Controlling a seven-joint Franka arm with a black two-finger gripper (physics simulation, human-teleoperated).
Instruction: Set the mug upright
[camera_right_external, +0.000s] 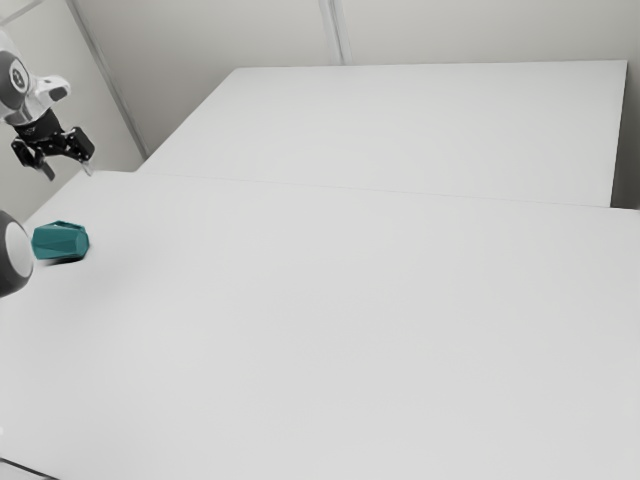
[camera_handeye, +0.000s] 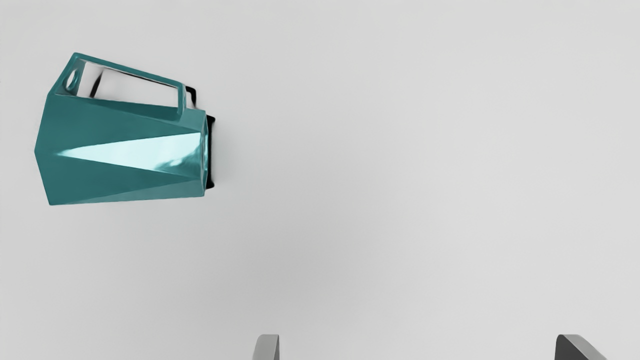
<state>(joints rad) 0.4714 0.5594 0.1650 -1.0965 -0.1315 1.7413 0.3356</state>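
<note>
The gripper (camera_right_external: 69, 172) is above the table at the exterior view's upper left, higher than the teal mug (camera_right_external: 62, 242) and apart from it. The faceted mug lies on its side on the tabletop. In the wrist view the mug (camera_handeye: 125, 155) shows its side and its angular handle (camera_handeye: 130, 70), which sticks out sideways. My gripper (camera_handeye: 417, 347) stands open, its two fingertips wide apart with bare tabletop between them. Neither finger touches the mug.
The white table (camera_right_external: 350, 320) stretches toward the exterior view's right. Behind it stands another white surface (camera_right_external: 420, 130). A rounded grey-and-white part (camera_right_external: 15, 250) is close beside the mug at the exterior view's left edge. The table's edge (camera_right_external: 28, 469) crosses the lower left corner.
</note>
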